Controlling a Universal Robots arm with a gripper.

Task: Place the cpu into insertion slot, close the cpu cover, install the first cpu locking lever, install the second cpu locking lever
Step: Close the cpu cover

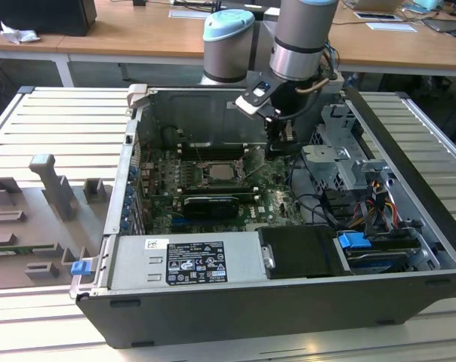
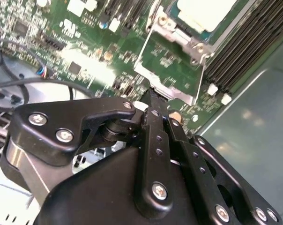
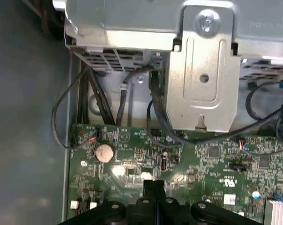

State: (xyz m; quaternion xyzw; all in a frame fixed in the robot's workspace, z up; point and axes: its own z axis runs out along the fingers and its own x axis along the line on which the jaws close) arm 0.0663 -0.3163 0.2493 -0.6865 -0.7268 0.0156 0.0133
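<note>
Flanking closed fingers (image 3: pixel 148 190): memory slots (image 2: pixel 240 47), drive cage (image 3: pixel 202 84).

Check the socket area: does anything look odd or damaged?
Nothing looks damaged. The thin silver metal cover frame stands open beside the pale square chip, with the black fingers near its edge.

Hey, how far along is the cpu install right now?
Done: the cpu sits in the insertion slot. In hand: the gripper, shut with nothing seen in it, hovers beside the cpu cover, which seems to stand open, board showing through its cut-out. Left: the cover looks not yet closed, so both lever steps remain.
</note>
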